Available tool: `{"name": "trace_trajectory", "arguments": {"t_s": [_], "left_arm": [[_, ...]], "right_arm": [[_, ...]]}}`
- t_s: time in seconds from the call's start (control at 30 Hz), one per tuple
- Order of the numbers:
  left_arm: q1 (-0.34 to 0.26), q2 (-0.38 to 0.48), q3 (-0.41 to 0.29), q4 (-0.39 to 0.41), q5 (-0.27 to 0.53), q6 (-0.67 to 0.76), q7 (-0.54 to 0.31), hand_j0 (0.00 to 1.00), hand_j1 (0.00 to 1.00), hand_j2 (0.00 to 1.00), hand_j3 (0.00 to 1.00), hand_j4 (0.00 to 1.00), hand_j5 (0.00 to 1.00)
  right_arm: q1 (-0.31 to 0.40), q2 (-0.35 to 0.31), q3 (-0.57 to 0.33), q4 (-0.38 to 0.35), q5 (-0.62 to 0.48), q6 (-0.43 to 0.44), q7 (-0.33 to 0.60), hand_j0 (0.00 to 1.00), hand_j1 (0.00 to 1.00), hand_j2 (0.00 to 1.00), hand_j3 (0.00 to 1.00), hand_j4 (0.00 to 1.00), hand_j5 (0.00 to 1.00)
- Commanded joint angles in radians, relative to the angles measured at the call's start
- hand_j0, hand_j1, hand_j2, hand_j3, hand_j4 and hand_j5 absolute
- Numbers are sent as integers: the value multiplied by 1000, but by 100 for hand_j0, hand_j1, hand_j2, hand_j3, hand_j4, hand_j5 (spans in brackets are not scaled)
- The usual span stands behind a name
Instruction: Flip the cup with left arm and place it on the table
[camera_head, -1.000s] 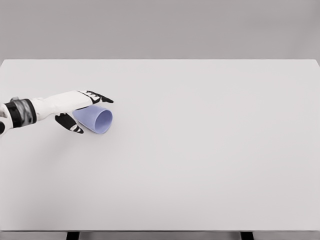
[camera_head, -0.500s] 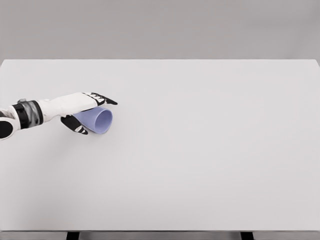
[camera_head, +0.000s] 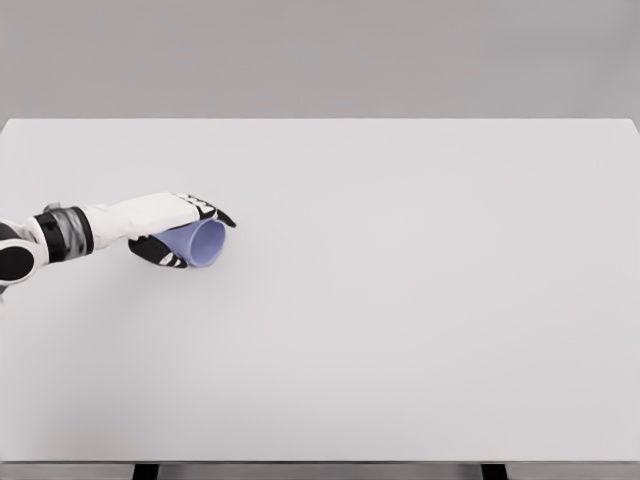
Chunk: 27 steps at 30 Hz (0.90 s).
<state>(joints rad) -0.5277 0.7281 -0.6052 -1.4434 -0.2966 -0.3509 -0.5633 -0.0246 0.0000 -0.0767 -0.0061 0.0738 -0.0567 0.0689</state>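
One left robot hand (camera_head: 172, 228) grips one sideways cup (camera_head: 199, 243).

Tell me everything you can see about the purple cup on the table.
The cup is a plain light purple, smooth and matte like plastic, with no handle showing. It lies on its side near the left edge of the white table, its round open mouth facing right and toward the camera, the inside in view. The left robot hand closes around it, with fingers over the top and the thumb below. The base is hidden behind the hand.
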Motion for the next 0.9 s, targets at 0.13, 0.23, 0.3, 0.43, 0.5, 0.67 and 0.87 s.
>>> {"name": "trace_trajectory", "arguments": {"t_s": [0.13,0.23,0.3,0.43,0.5,0.67,0.87], "left_arm": [[2,0,-1,1,5,1,0,59,59,59,59,59,59],[2,0,-1,1,5,0,0,54,54,54,54,54,54],[0,0,-1,0,11,-2,0,48,48,48,48,48,48],[-8,0,7,0,27,0,0,45,45,45,45,45,45],[-17,8,8,-2,88,0,0,44,44,44,44,44,44],[-26,45,16,-2,261,-5,-6,42,42,42,42,42,42],[-26,91,31,40,678,-13,-48,45,45,45,45,45,45]], "right_arm": [[-2,0,0,0,0,0,0,100,100,100,100,100,100],[0,0,0,0,0,0,0,100,100,100,100,100,100],[-2,0,0,0,0,0,0,100,100,100,100,100,100],[0,0,0,0,0,0,0,100,100,100,100,100,100],[0,0,0,0,0,0,0,100,100,100,100,100,100],[-2,0,0,0,0,0,0,100,100,100,100,100,100],[-2,0,0,0,0,0,0,100,100,100,100,100,100]]}}
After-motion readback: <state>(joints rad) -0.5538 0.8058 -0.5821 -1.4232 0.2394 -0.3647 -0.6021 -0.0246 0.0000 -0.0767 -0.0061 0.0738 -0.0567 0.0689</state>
